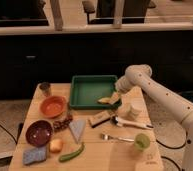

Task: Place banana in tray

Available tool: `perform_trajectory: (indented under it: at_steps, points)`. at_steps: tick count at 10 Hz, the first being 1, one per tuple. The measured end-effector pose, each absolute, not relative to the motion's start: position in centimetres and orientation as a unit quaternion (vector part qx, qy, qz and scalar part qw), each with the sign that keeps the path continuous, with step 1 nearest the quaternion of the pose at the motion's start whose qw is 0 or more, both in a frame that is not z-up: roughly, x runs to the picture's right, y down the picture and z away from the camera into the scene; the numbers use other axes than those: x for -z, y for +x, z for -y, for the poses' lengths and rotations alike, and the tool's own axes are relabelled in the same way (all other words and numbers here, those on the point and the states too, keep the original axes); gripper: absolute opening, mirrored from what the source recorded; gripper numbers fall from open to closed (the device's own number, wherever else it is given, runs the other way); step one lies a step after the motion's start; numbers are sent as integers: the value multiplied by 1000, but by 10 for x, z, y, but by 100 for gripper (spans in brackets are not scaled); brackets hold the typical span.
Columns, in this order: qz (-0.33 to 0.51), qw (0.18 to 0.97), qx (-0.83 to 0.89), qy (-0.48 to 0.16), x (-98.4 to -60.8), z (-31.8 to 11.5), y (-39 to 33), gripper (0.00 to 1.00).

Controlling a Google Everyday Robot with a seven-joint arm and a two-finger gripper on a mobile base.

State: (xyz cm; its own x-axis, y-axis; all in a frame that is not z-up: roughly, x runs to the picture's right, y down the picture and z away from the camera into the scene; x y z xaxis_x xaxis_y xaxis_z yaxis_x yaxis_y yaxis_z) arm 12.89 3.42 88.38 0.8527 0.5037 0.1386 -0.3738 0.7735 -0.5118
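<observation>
A: Where is the banana (109, 100)?

B: Low over the tray's (85, 91) front right corner, towards the worktop's back edge, its long axis roughly left to right.

A: And the gripper (118, 92)?

B: Just right of and above it, at the banana's right end. Whether the fingers clamp the fruit or have parted, I cannot tell.

A: Next move?

B: Probably a lift; the tray floor lies directly beneath.

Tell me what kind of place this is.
Likely an office kitchen or café: a wooden table with a fork, orange bowl and green tray, where the tool hovers.
</observation>
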Motion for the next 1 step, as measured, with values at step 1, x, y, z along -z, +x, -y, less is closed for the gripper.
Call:
perform_trajectory:
  at_steps: [1]
  points:
    - [135, 932, -235, -240, -884, -34, 129, 80]
